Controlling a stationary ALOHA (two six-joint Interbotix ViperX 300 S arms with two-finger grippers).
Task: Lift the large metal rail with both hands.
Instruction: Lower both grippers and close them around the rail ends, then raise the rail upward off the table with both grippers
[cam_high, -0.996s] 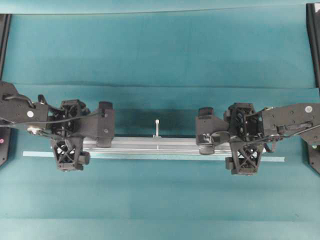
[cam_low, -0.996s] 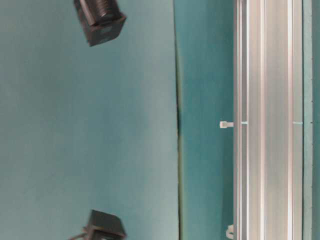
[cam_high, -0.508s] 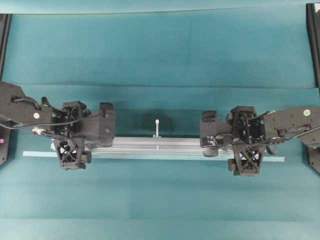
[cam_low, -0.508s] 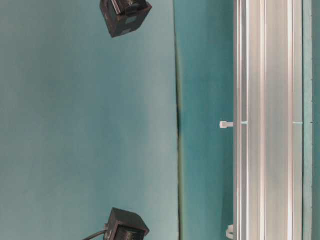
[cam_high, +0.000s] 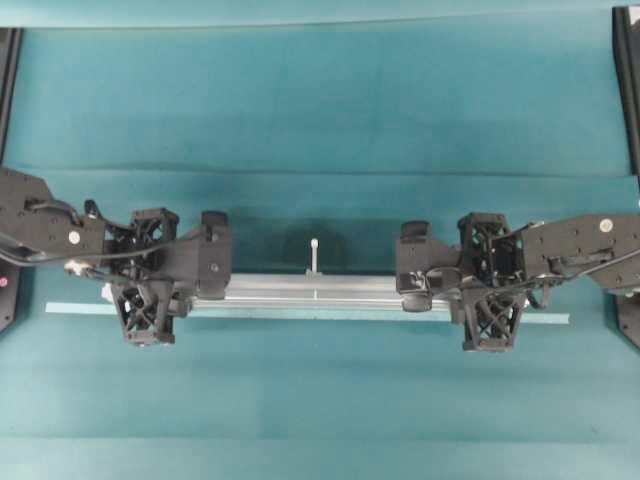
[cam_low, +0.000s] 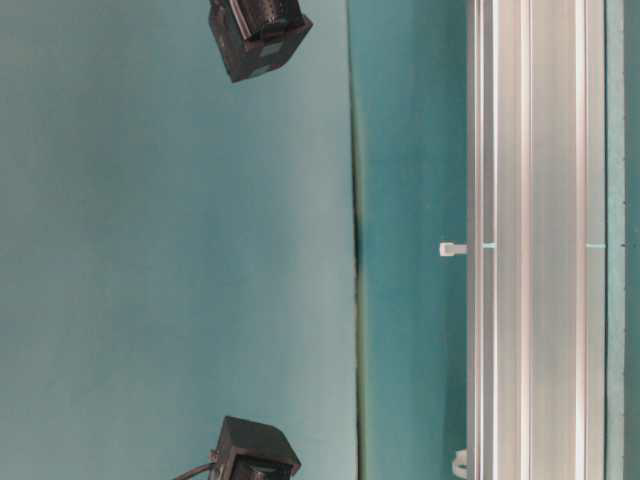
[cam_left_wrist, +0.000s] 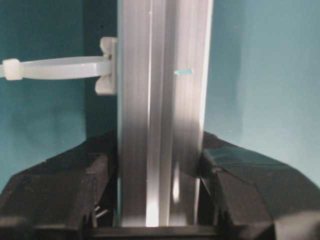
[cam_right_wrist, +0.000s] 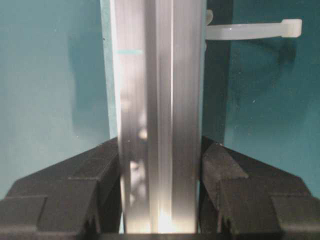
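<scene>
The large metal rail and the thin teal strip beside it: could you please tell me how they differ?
The large metal rail is silver, grooved and thick; the thin teal strip is pale, flat and slim. The strip reaches further at both ends than the rail. The rail sits between the fingers of both grippers; the strip is ungripped. Both lie parallel on the teal table.

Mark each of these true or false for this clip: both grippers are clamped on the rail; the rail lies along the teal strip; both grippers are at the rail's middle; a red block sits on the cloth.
1. Both grippers are closed on the large metal rail. True: the wrist views show the fingers of the left gripper and the right gripper against its sides.
2. The rail lies along the thin teal strip. True.
3. Both grippers hold the rail at its middle. False: they hold it near opposite ends.
4. A red block sits on the cloth. False: none is visible.
</scene>
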